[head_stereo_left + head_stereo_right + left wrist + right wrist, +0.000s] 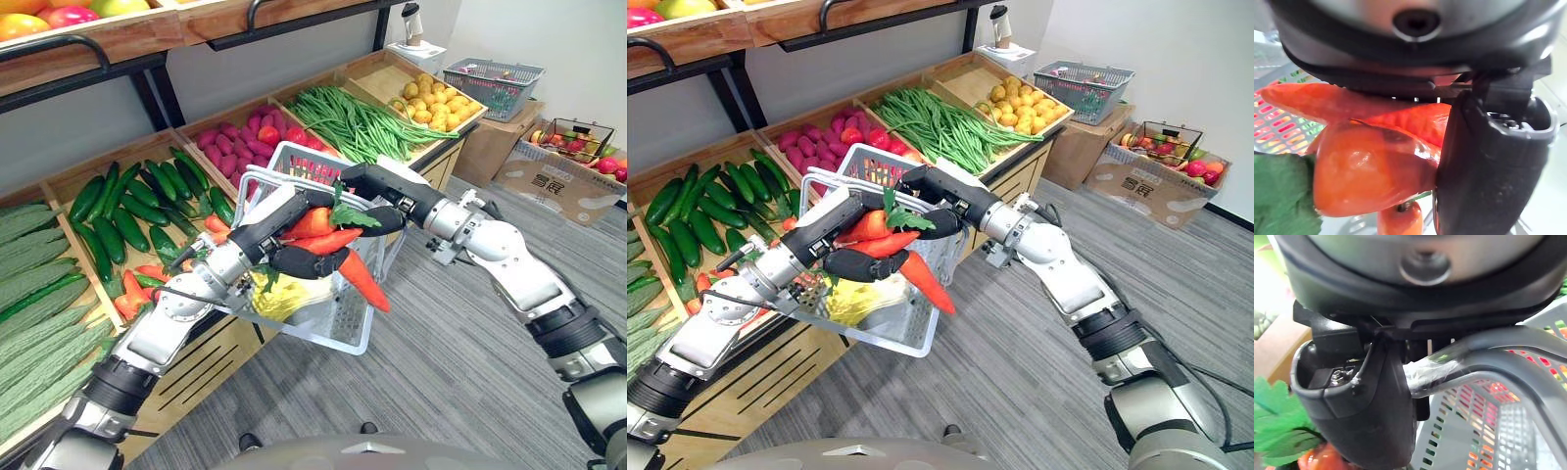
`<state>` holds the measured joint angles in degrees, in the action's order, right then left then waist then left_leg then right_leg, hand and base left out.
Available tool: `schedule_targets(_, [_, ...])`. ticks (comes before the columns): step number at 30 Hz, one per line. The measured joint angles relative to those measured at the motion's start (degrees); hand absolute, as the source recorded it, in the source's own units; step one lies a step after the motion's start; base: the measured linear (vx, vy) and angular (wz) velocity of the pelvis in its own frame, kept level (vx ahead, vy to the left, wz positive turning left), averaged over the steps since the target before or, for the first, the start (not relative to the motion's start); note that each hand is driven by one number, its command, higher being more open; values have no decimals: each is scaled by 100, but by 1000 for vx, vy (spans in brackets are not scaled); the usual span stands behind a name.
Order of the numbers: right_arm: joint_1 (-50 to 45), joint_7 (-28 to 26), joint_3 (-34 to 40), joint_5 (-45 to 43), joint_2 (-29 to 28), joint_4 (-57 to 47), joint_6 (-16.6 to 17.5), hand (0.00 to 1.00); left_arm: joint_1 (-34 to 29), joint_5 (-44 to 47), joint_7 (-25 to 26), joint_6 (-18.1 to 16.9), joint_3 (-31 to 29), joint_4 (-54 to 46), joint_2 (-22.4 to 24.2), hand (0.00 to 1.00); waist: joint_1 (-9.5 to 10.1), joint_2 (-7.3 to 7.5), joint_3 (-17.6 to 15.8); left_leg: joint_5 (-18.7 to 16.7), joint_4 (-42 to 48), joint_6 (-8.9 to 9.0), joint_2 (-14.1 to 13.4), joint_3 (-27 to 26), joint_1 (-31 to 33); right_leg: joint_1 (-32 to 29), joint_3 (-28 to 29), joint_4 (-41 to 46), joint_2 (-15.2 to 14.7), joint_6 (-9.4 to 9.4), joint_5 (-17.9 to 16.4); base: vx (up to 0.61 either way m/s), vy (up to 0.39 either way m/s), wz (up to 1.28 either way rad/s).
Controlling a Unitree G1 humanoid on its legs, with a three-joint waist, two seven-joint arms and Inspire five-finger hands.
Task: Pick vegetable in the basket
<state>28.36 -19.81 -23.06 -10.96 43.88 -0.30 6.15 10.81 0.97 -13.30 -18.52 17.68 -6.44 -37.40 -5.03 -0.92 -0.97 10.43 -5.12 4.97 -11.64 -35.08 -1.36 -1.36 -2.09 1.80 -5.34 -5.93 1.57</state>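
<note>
Orange carrots [323, 237], a small bunch of them, are clamped in my left hand [279, 240] above the open top of the grey plastic basket [345, 331]. My fingers are curled over the bunch. In the left wrist view my thumb [1484, 166] presses against it from the other side.

The two upper carrots lie almost level, long axes running from my left wrist across toward my right hand. The uppermost one's thick end and the green leaves [351, 213] are on the right-hand side. The lowest carrot [364, 282] slants steeply, its tip pointing down and to my right. That tip seems to hang by the basket's near right corner, though I cannot tell whether it is inside the rim or just past it.

My right hand [377, 186] is closed round the basket handle [1474, 357], fingers wrapped over the grey bar, holding the basket off the floor in front of the stand. Something yellow-green [284, 294] lies in the bottom of the basket; I cannot make out what it is.

Behind the basket the wooden stand holds crates of produce: ridged green gourds [39, 323] at far left, then cucumbers [127, 211] with loose carrots [132, 294] at their near edge, magenta-red roots [250, 132], green beans [358, 122] and yellow fruit [436, 103]. Well off to my right, a second grey basket [495, 83] sits on a cardboard box [500, 142], and a black wire basket [573, 137] of fruit sits beside it.
</note>
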Motion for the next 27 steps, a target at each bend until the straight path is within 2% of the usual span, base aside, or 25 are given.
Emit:
schedule_targets(4, [-93,-105,59,-13,296,-329,-1,0,-8,-230,-127,20,-2,171,-212,0,-16,-27,-9,-1,3,1,-2,-25,8,-21,18,3,3,-1,1,8,-3,-2])
schedule_targets(9, [-414,-238,277,-76,318,-370,-2,0,-14,-375,-231,17,-5,171,-350,0,-22,-34,-8,-1,0,2,0,-26,14,-3,19,11,2,-1,1,0,0,0])
schedule_targets(24, [-1070,-400,488,-149,418,-741,-33,0,-239,-839,-498,-147,-5,175,-326,0,-113,-45,-8,-1,-4,1,2,-61,13,-54,54,4,-1,-6,-3,0,0,-1])
schedule_targets(25, [-1088,-410,488,-163,432,-747,-37,0,-239,-841,-528,-157,-4,198,-304,100,-137,-45,-8,-1,-4,2,1,-66,13,-55,58,4,0,-6,-3,0,0,0])
schedule_targets(27, [-1126,-417,489,-187,507,-797,-40,0,-239,-858,-571,-162,4,204,-275,100,-153,-45,-8,-3,-3,3,1,-83,13,-67,72,4,1,-7,-2,0,0,-4])
